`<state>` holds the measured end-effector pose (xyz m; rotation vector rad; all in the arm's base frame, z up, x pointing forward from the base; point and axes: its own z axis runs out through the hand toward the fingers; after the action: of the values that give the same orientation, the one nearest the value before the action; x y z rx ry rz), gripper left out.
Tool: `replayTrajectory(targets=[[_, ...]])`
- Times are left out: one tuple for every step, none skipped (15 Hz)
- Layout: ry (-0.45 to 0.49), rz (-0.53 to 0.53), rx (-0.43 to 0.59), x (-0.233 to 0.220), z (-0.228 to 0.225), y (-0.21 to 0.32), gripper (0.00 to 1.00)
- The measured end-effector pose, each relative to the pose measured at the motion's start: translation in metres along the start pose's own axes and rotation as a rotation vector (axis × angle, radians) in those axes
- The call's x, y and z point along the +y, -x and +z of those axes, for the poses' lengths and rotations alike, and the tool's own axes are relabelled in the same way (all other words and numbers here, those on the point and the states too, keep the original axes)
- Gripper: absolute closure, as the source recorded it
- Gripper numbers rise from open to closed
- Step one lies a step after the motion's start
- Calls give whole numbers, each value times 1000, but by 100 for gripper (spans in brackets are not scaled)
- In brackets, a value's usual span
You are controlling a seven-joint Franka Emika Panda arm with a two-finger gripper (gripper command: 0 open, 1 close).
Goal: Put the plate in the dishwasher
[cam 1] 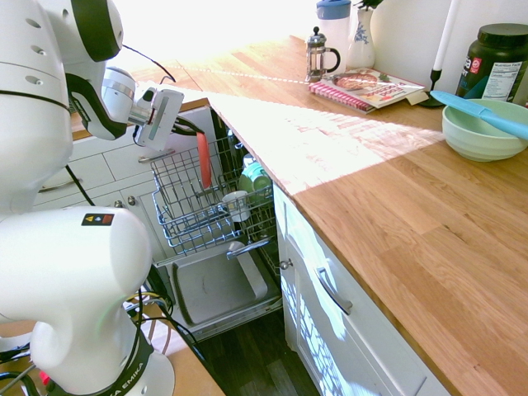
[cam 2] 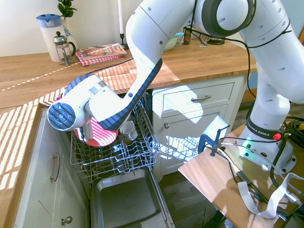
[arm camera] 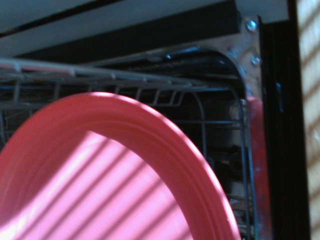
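Filling most of the wrist view: coral-pink plate (arm camera: 100, 190), striped with sunlight, raised rim curving in front of grey wire rack (arm camera: 210, 120). Gripper (cam 1: 188, 126) pressed together, pinching plate (cam 1: 204, 161) by its upper edge; fingers themselves hard to make out. Held on edge, nearly upright, lower part down among the rack's (cam 1: 186, 210) wires in the open dishwasher (cam 1: 216, 285). Seen from the opposite side, plate (cam 2: 102, 135) half hidden behind the arm's wrist, inside the rack (cam 2: 114, 156). Just beside the plate in the rack: green cup (cam 1: 254, 177) and white cup (cam 1: 237, 204). Below the rack, grey inner door panel folded down. Well away from the rack, on the wooden counter (cam 1: 388, 198): pale green bowl (cam 1: 483, 132), French press (cam 1: 320, 54), magazine (cam 1: 367, 87).
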<state>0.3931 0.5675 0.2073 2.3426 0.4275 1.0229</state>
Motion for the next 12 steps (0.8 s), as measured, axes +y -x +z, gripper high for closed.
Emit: replayTrajectory(targets=[[-7,-11,-12,-9,9,2,100],[-19,-24,-42,-16,19,5,0],[-41,-39,-87,-22,27,7,0],[-65,-52,-126,-26,31,7,0],[-87,-59,-156,-27,29,1,0],[-120,-63,-192,-27,25,-5,0],[-148,-67,-227,-26,23,-11,0],[-174,-71,-264,-23,23,-17,0],[-202,-71,-304,-20,25,-23,0],[-236,-68,-348,-16,28,-29,0],[-275,-63,-402,-12,30,-34,0],[-318,-58,-456,-8,31,-40,0]])
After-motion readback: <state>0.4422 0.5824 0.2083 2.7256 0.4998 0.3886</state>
